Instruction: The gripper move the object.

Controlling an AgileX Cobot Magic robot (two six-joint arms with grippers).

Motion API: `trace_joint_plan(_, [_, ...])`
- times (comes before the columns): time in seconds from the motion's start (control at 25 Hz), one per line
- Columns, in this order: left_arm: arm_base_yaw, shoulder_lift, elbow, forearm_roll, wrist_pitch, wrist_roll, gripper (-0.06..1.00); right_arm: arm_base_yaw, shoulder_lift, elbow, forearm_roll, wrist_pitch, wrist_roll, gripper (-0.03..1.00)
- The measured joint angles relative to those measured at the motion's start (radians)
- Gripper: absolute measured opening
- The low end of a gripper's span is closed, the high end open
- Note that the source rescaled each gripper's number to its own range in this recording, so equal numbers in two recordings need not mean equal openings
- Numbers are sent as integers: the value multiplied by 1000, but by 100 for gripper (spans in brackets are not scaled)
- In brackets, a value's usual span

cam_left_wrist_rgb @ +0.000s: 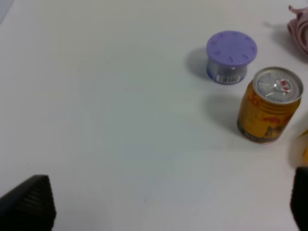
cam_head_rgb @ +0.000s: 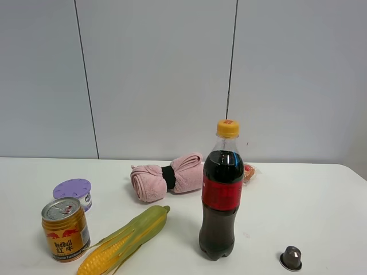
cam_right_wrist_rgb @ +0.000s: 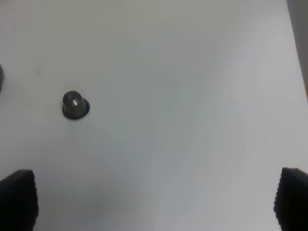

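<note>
The gold Red Bull can [cam_head_rgb: 66,229] stands upright at the front left of the white table [cam_head_rgb: 298,195], and also shows in the left wrist view [cam_left_wrist_rgb: 269,106]. No arm appears in the exterior view. In the left wrist view my left gripper [cam_left_wrist_rgb: 166,204] is open and empty over bare table, its black fingertips [cam_left_wrist_rgb: 29,204] spread wide, and the can stands well ahead of it and off to one side. My right gripper [cam_right_wrist_rgb: 155,199] is open and empty, its fingertips [cam_right_wrist_rgb: 17,199] wide apart above the table.
A purple-lidded tub [cam_head_rgb: 73,192] stands just behind the can. A corn cob [cam_head_rgb: 123,240] lies right of the can. A rolled pink towel [cam_head_rgb: 166,176], a tall cola bottle [cam_head_rgb: 221,197] and a dark coffee capsule [cam_head_rgb: 291,258] [cam_right_wrist_rgb: 75,106] are further right.
</note>
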State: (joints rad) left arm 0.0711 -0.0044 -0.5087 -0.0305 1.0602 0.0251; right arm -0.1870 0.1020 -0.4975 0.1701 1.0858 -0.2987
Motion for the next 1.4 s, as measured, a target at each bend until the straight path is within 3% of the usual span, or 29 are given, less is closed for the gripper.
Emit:
trace_joint_plan(0.68, [0, 0, 0, 0, 0, 0, 100, 0, -104, 2, -5, -1, 4, 99])
trace_joint_plan(0.96, [0, 0, 0, 0, 0, 0, 100, 76, -104, 2, -7, -2, 8, 99])
trace_joint_plan(1.4, [0, 0, 0, 0, 0, 0, 100, 83, -104, 2, -8, -2, 18, 99])
